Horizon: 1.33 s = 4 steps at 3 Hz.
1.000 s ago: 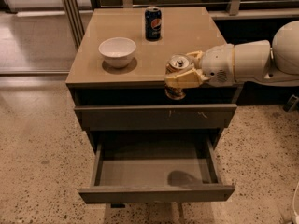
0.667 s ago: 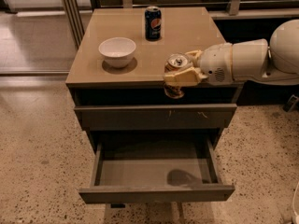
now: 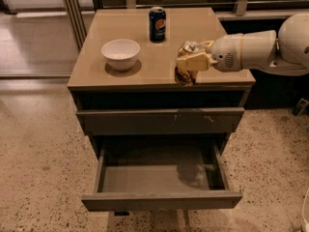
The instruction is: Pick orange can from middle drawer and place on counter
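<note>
— Two cans up there; which one is ours?

— The small orange-brown drink can with the silver top (image 3: 183, 76), at about five o'clock on the glossy tan tabletop (image 3: 203, 25) of the grey-brown cabinet, close to the front edge. The dark blue Pepsi can (image 3: 157, 24) at twelve o'clock plays no part.

— What has hold of it?

— The cream two-finger jaws, on the end of the white arm (image 3: 251, 52) reaching in from three o'clock. They are closed on the can's upper half from the side. That leaves the base free to meet the surface flat.

— Is it down yet?

— I cannot tell whether the base touches the tabletop or hangs just above it. The can looks close to upright.

— Why that spot?

— My guess is that it's the shortest way up. The wide shallow grey-brown middle drawer (image 3: 161, 201) stands pulled out at six o'clock from the can, with only a shadow on its floor. The closed drawer front with pale scratches (image 3: 145, 122) lies between the two. The spot is also well apart from the round white bowl (image 3: 120, 53) at nine o'clock, so nothing gets knocked.

— What's left?

— I'd say the pick is done, and what's left is setting the can down and letting go. The front edge is near, so a nudge toward twelve o'clock before release would be safer.
</note>
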Each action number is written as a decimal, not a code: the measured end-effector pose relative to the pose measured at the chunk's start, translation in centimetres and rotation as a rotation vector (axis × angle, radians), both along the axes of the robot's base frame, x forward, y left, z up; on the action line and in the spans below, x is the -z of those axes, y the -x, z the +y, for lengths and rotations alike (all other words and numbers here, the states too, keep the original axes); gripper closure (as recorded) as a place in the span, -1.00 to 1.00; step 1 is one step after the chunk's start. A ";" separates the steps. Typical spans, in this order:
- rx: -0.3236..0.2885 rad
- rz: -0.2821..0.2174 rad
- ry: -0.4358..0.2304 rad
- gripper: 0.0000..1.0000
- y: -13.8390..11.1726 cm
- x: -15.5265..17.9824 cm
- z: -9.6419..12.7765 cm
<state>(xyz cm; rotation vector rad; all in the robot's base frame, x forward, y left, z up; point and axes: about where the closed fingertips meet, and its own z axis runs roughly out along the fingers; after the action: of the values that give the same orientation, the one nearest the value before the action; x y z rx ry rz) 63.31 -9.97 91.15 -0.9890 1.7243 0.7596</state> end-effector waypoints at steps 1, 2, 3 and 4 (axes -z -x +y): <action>0.031 0.006 -0.018 1.00 -3.9 -0.2 -1.5; 0.039 0.002 0.002 1.00 -7.4 0.1 -2.3; 0.035 0.001 0.059 1.00 -9.9 1.1 -2.7; 0.033 0.013 0.092 1.00 -11.0 2.1 -2.6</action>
<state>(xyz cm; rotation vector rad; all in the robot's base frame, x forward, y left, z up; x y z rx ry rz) 74.34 -12.53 89.03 -1.0172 1.7963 0.6716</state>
